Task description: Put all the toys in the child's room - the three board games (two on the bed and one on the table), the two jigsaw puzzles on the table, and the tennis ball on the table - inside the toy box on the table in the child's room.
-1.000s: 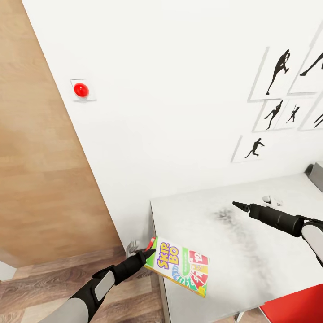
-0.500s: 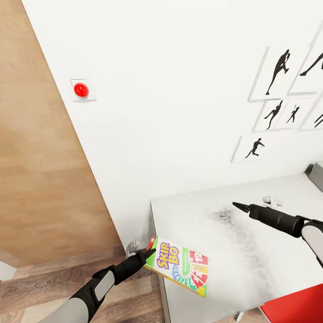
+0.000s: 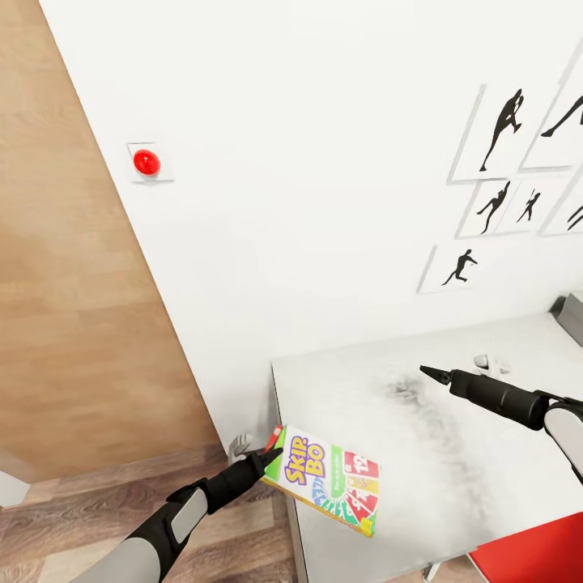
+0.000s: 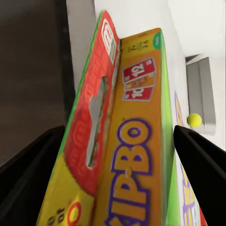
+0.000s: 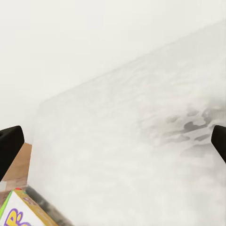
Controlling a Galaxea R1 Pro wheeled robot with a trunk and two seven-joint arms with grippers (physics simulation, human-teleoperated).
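The left gripper [image 3: 271,457] is clamped on one short end of the SKIP-BO box [image 3: 328,480], its fingers [image 4: 28,162] pressed against both broad faces. The box hangs over the near left corner of the table [image 3: 453,421], printed face up and tilted, with its long axis running away from the gripper toward the right and slightly toward the robot. In the left wrist view the box reaches away lengthwise toward the tennis ball [image 4: 194,120], which lies beside the grey toy box [image 4: 201,92]. The right gripper [image 3: 427,372] hovers over the tabletop with nothing in it; its tips look close together from the head, yet sit wide apart in its wrist view, so I cannot tell its opening.
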